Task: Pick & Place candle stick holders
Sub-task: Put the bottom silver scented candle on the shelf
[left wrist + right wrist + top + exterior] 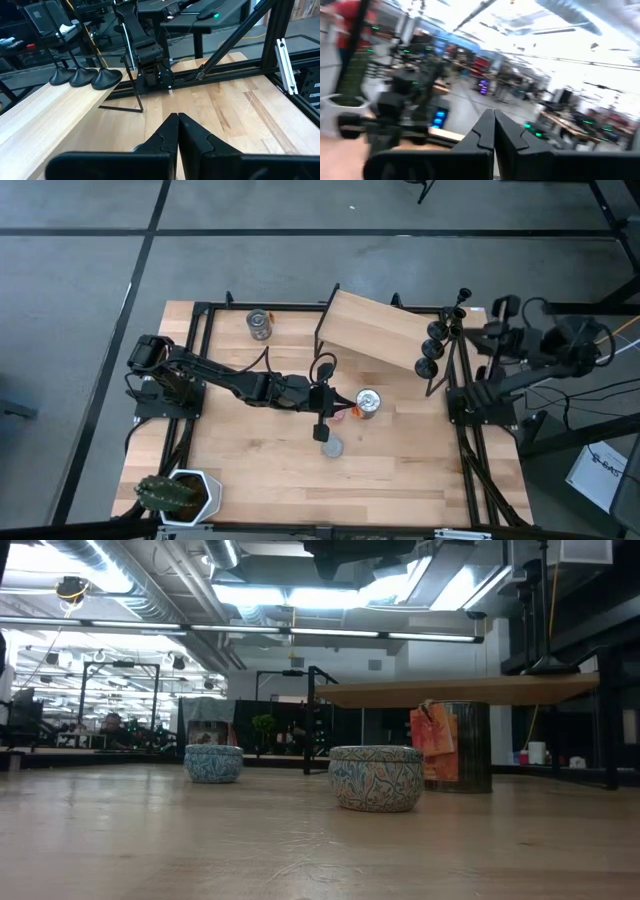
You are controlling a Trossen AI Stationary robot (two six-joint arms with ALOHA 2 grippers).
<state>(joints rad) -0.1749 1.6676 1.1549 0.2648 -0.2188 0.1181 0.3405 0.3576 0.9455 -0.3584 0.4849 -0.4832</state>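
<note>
Black candle stick holders [436,346]: round bases, thin stems.

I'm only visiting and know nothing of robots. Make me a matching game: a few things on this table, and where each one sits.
Things:
1. candle stick holders
2. potted cactus
3. left claw
4. glass jar

Places:
A. mid-table, beside the shiny can
B. table's near left corner
C. right end of the raised wooden shelf
D. far edge, left of the shelf

Pairs: 1-C, 2-B, 3-A, 4-D
</note>
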